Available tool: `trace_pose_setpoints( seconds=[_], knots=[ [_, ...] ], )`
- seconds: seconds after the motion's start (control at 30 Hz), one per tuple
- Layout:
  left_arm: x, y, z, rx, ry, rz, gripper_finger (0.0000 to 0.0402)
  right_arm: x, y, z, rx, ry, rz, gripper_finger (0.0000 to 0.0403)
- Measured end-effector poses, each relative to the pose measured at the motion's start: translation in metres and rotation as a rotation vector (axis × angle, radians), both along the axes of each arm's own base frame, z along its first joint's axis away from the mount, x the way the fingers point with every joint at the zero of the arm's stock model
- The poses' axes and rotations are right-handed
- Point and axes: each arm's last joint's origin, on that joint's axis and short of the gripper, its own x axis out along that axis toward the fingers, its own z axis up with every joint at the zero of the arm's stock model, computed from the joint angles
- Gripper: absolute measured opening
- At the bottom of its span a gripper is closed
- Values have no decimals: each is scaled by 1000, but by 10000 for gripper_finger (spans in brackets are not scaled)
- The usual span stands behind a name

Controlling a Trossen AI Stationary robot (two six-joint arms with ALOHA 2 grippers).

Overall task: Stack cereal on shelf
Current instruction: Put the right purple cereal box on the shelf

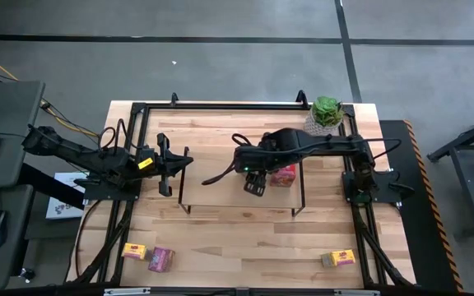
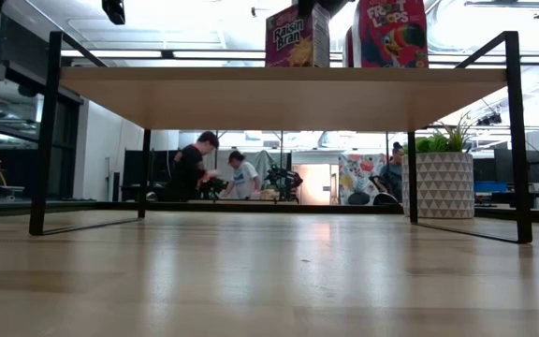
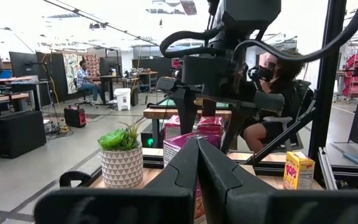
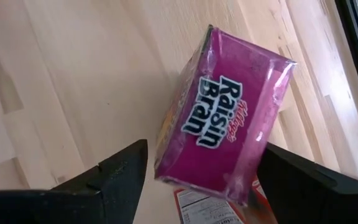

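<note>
The right gripper (image 4: 197,171) hangs with fingers spread wide around the magenta Raisin Bran box (image 4: 225,127) — not clamping it — at centre frame in the high view, on the shelf (image 1: 220,177) beside a red box (image 1: 284,174). The left gripper (image 1: 189,160), pinched shut, waits at the shelf's left edge.

Bright overhead room light, blown-out ceiling glare in low view, soft shadows under shelf (image 1: 220,185)
</note>
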Motion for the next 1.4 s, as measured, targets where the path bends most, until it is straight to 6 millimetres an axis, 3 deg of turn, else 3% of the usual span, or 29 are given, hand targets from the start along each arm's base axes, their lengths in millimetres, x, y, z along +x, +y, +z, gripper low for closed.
trace_pose_setpoints(
  seconds=[0.33, 0.47, 0.7, 0.87, 1.03, 1.27, 1.4],
  knots=[
    [0, 0, 0, 2, 3, 0, 0, -20, 2, 25, 10, -88, -11, 280],
    [0, 0, 0, 3, 4, 0, 0, -22, 11, 35, 18, -168, 14, 280],
    [0, 0, -1, 2, 7, 0, 0, -15, 53, 43, 44, -338, 190, 279],
    [0, 0, -1, 2, 6, 0, 0, -18, 86, 41, 9, -360, 276, 273],
    [0, 0, 0, 1, 5, 0, 0, -17, 110, 27, -50, -322, 301, 208],
    [0, 0, -1, -6, 5, -2, 0, 0, 126, -15, -131, -164, 341, 22],
    [0, 0, -1, -5, 9, -2, 0, 0, 122, -27, -166, -74, 282, 29]
  ],
)
